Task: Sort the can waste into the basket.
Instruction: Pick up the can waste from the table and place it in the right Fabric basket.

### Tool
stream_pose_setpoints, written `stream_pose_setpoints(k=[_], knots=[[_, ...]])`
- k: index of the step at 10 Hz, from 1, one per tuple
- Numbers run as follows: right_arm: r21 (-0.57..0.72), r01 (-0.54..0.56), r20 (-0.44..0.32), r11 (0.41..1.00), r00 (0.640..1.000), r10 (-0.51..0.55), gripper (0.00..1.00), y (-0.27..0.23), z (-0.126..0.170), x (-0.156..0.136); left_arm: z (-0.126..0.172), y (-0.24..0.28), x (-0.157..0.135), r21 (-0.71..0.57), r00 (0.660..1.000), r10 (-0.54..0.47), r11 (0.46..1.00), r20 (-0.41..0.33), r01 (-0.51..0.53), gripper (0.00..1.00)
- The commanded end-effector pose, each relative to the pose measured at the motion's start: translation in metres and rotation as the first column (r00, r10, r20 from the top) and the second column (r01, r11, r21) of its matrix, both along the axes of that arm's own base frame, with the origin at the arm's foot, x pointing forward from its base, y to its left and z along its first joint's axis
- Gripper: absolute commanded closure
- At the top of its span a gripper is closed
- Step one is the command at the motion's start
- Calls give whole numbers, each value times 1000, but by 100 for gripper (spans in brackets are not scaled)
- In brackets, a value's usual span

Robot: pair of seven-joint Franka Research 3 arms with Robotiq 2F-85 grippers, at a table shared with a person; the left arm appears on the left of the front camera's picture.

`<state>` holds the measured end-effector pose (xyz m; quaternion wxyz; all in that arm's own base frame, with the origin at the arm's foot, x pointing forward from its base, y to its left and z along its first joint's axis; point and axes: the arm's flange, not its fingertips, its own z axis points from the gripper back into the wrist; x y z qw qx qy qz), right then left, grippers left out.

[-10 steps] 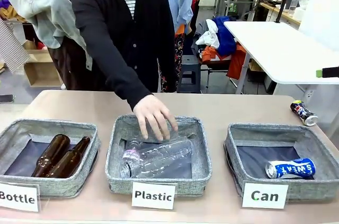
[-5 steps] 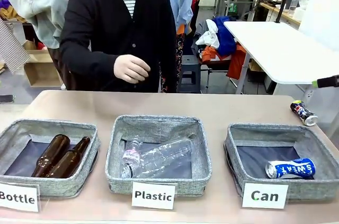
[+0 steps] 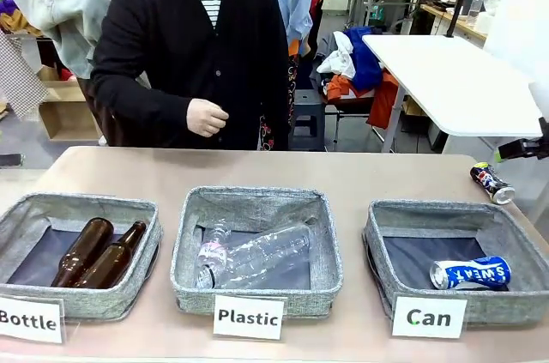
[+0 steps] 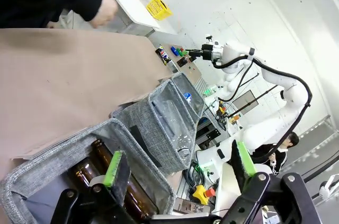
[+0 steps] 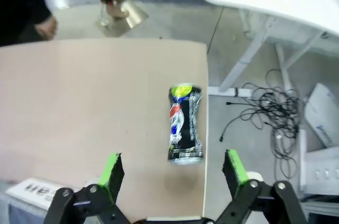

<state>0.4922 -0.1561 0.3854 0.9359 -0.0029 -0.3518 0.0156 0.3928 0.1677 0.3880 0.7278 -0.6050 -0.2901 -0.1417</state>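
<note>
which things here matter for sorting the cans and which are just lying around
Belongs to the job:
- black crumpled drink can, on the table
- blue-and-white "SWEAT" drink can, already inside
- grey fabric basket carded "Can"

Just lying about:
- brown glass bottles
- clear plastic bottles
- their grey "Bottle" and "Plastic" baskets

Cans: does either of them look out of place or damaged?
Yes. The black can lies on its side on the table near the far right edge, outside the Can basket, and looks dented. The blue can is already in the basket, crumpled too.
</note>
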Motion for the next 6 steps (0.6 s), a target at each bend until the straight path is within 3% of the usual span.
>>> stream_pose_setpoints(k=[1, 6], knots=[[-16, 68, 47, 998, 997, -67, 0, -1, 9, 29, 2, 0, -3, 15, 1000, -8, 1000, -4, 8, 0], [4, 63, 64, 998, 996, -63, 0, -16, -27, 69, 2, 0, -3, 15, 1000, -8, 1000, -4, 8, 0]])
